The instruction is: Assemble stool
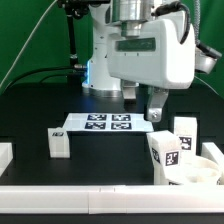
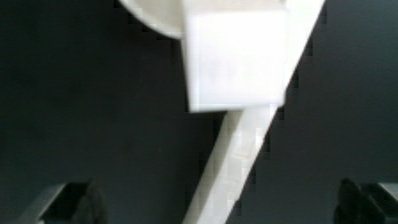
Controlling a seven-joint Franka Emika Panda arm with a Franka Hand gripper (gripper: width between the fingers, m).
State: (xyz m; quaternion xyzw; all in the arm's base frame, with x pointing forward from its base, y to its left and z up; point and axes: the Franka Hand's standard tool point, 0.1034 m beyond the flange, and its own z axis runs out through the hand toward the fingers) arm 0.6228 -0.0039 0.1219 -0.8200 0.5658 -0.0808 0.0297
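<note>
Black table [image 1: 30, 120] with a green backdrop [image 1: 30, 40] behind it carries the marker board [image 1: 105, 122] near the middle. One leg [image 1: 58, 143] stands alone toward the exterior view's left, in front of the board's end. At the exterior view's right the seat [image 1: 198, 172] lies by the near rail [image 1: 100, 193], with a second leg [image 1: 165, 153] standing just beside it and a third leg [image 1: 185, 132] behind. The gripper [image 1: 143, 100] hangs in front of the board's other end, holding nothing. In the wrist view its fingertips [image 2: 63, 205] are spread wide, and a blurred white block [image 2: 240, 60] lies below, untouched.
</note>
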